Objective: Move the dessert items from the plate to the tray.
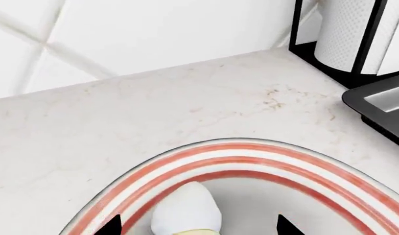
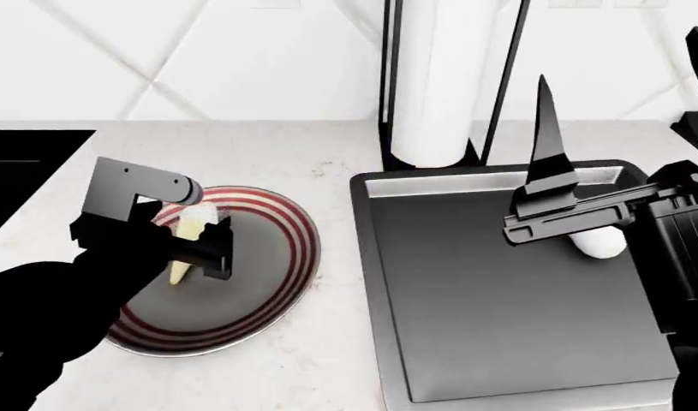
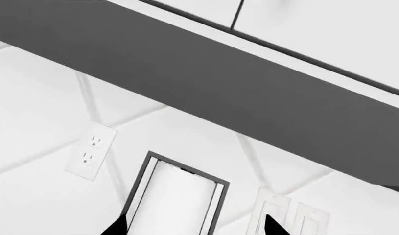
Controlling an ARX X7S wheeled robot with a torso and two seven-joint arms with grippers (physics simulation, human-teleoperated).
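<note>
The left gripper (image 2: 200,244) sits low over the plate (image 2: 274,291), its fingers (image 1: 111,226) spread to either side of 1 cone (image 2: 188,244). In the left wrist view the cone's white top (image 1: 186,213) lies between the 2 dark fingertips, with a clear gap on each side, so the fingers are open and not touching it. The cone lies on the plate's grey centre, inside the red and white rings, its pale yellow tip pointing toward the robot.

The plate rests on the pale marbled tabletop (image 2: 325,368), just left of the tray (image 2: 498,342), apart from it.

The right gripper (image 2: 549,184) is held above the tray's far right part, tilted up so 1 finger (image 2: 545,128) points toward the wall. In the right wrist view only 2 finger tips (image 3: 114,227) show, wide apart with nothing between them: open. A second cone (image 2: 600,242) lies on the tray floor below the right gripper, partly hidden by it; only its white rounded end shows.

Beyond the tray a paper towel roll (image 2: 440,86) stands upright in a black frame against the white tiled wall (image 2: 211,51). A black basin (image 2: 17,163) cuts in at far left.
</note>
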